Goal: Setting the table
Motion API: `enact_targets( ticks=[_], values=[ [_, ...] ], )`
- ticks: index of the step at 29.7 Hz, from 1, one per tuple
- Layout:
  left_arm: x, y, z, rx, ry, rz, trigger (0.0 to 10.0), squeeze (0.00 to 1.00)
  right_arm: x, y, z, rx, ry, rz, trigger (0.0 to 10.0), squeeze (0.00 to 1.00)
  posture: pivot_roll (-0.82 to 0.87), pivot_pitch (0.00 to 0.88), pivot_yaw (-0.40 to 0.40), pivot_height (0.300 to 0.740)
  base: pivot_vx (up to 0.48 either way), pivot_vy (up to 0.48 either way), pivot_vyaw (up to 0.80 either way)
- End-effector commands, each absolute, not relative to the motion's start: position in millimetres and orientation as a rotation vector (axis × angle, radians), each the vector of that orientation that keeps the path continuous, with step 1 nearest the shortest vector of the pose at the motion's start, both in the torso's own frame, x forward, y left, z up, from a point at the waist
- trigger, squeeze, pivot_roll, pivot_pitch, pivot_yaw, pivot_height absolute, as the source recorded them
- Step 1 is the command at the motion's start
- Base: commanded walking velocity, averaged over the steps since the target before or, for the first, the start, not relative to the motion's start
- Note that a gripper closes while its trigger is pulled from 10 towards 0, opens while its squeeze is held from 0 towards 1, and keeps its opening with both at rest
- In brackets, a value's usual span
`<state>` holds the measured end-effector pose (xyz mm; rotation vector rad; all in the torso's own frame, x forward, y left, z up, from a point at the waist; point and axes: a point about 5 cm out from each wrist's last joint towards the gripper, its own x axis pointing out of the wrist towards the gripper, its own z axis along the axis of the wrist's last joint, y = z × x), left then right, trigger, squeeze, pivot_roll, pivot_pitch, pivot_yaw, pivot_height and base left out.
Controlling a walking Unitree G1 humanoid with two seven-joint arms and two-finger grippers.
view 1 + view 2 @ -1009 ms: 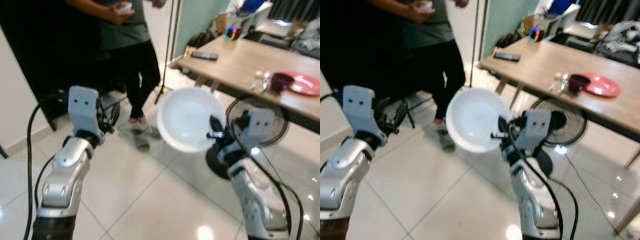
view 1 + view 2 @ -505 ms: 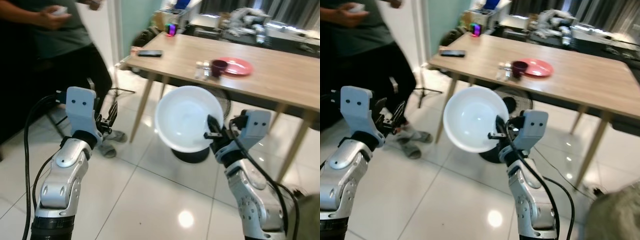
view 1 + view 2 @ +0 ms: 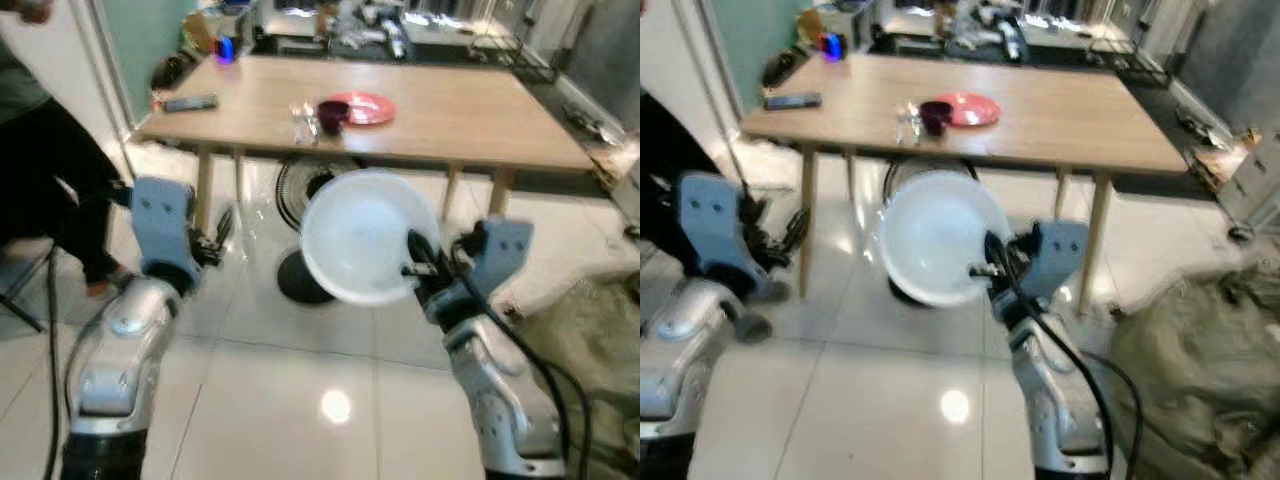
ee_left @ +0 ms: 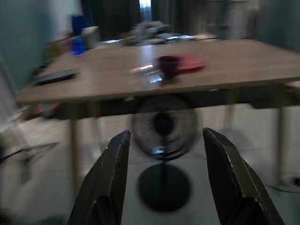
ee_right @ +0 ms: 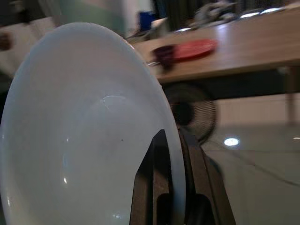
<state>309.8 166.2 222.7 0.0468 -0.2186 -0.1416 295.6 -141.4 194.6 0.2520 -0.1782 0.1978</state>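
Glossy white tile floor [image 3: 300, 400] up front, wooden table [image 3: 450, 110] beyond it. Right gripper [image 3: 418, 268] has its two fingers clamped together on the rim of one white bowl [image 3: 362, 237], held tilted on edge in the air, on the near side of the table and not touching it. Right wrist view gives the detail: one finger inside the bowl [image 5: 79, 126], one behind, rim pinched between. Left gripper [image 4: 164, 154] is empty, fingers apart, also short of the table; through the gap its wrist view shows one standing fan [image 4: 164, 129] on the floor under the table. Right eye view has the bowl covering most of that fan. On the table: one red plate [image 3: 360, 106], one dark cup [image 3: 331, 115] touching its edge, blurred cutlery [image 3: 303, 120] just beside the cup, count unreadable. One dark flat device [image 3: 187, 102] near the table's left end. Person's dark trouser leg [image 3: 40, 190] left of the table. Crumpled pale fabric [image 3: 1200, 370] on the floor right of the table.
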Motion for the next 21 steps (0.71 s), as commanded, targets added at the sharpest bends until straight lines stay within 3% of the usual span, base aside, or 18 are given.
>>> enact_targets(
  ticks=[1,21],
  values=[
    [309.5,165.9,219.0,0.047,-0.198,-0.146,10.0,0.0,295.4,-143.1,195.2,0.261,-0.184,0.189,10.0,0.0,-0.04,0.0,0.049,0.74,0.0,0.0,-0.8],
    [309.9,166.0,219.0,0.044,-0.192,-0.139,10.0,0.0,297.3,-142.0,195.2,0.258,-0.188,0.186,10.0,0.0,-0.03,0.0,0.054,0.74,0.0,0.0,-0.8]
  ],
)
